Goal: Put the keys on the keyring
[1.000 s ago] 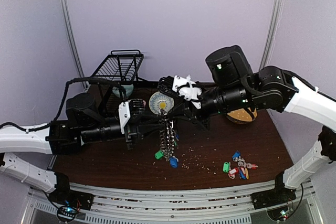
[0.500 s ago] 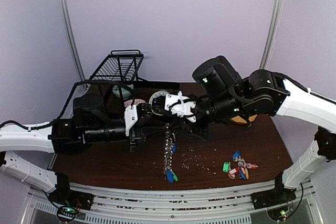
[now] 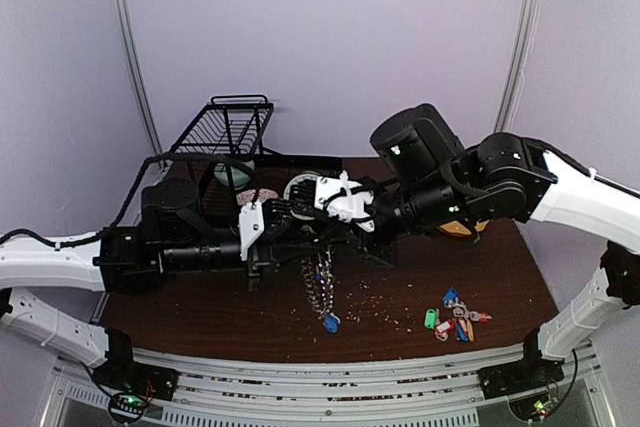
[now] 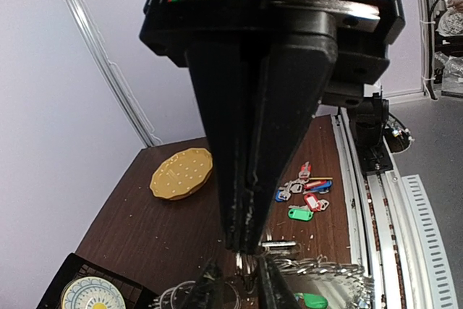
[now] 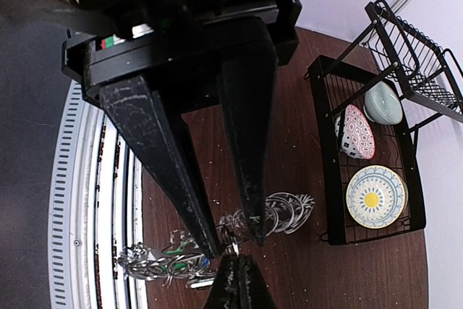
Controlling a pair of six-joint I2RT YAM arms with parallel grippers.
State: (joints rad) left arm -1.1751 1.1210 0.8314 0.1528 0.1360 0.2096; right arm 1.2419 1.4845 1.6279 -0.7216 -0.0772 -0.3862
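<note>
1. Above the middle of the bench [image 3: 200, 307], the right claw [image 4: 243, 242] is standing fully closed, its tips bearing down on a small silver piece [image 4: 249, 263]. Whether that piece is a key or one of the set's rings is too small to tell.
2. The left claw [image 5: 231, 241] is facing it at a narrow opening, its fingers standing on either side of the same silver piece. Whether they are pressing on it cannot be told.
3. The keyring [image 3: 321, 282] is hanging from this meeting point as a string of silver rings. It is reaching down toward the bench, with a blue tag [image 3: 330, 323] at its low end.
4. A tagged bunch [image 3: 455, 317] of keys is lying on the bench well to the right, apart from both claws.
5. Slip risk: the hold is resting on thin wire at the very fingertips. If either claw is opening before the other is gripping firmly, the whole string is likely to drop.
6. Collision risk: the two sets of tips are working almost in contact. A small misalignment is likely to drive finger against finger or bend a ring.
7. Snag risk: the hanging string is free to swing. A quick arm move is likely to catch loose rings on a finger.
</note>
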